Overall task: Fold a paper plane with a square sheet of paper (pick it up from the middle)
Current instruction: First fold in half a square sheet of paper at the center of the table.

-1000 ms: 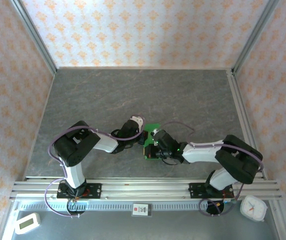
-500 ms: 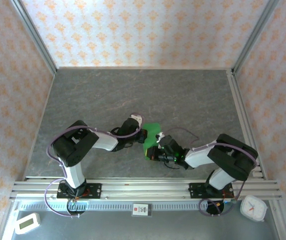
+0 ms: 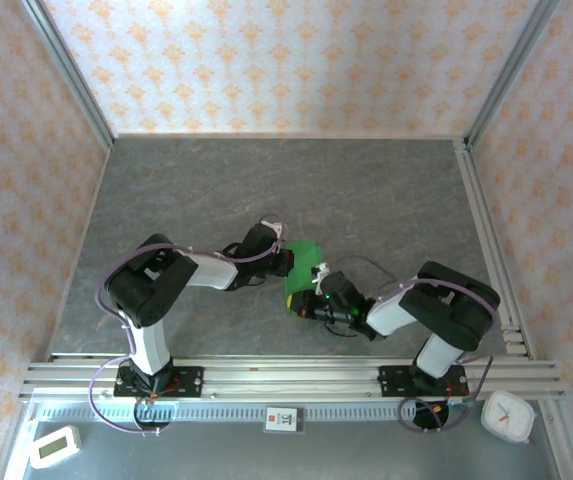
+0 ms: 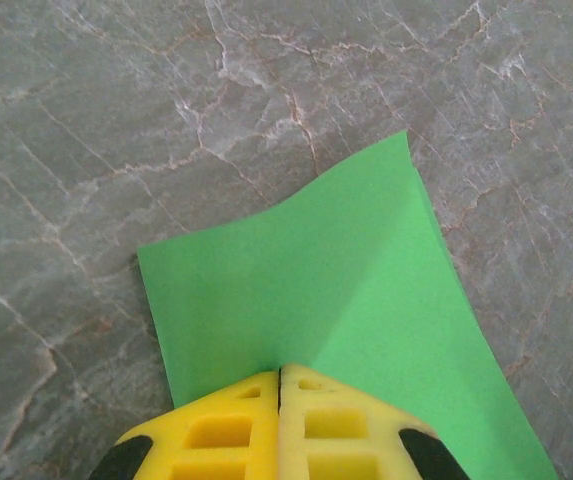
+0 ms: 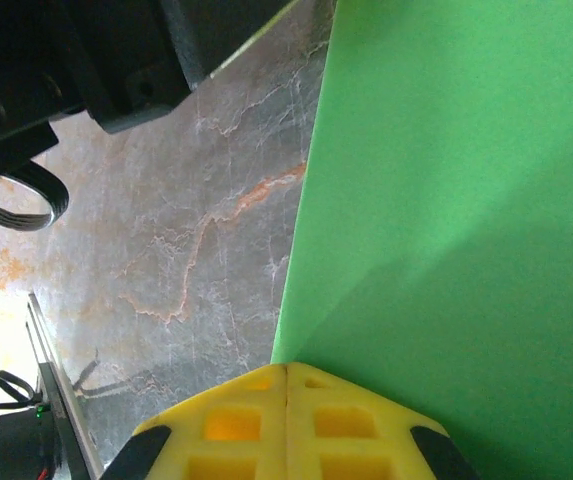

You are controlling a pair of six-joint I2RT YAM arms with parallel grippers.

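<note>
The square sheet of paper (image 3: 304, 266) is bright green and hangs bent between my two grippers, just above the grey table near its front middle. My left gripper (image 3: 288, 264) comes in from the left. In the left wrist view its yellow fingertips (image 4: 280, 372) are shut, and the sheet (image 4: 346, 280) rises from their seam with a soft bend running up to the right. My right gripper (image 3: 306, 303) reaches in from the right. Its jaws (image 5: 286, 366) are shut on the sheet's (image 5: 466, 200) near edge.
The left arm's black body (image 5: 86, 60) is close beside the right gripper. An aluminium rail (image 3: 286, 378) runs along the front. In front of it are a white clock (image 3: 506, 416), a small white timer (image 3: 54, 446) and a label card (image 3: 282, 419). Patterned walls enclose the table.
The right arm has drawn in, its elbow folding toward the centre. The left gripper shifted slightly farther. More of the green sheet now shows between the two grippers.
</note>
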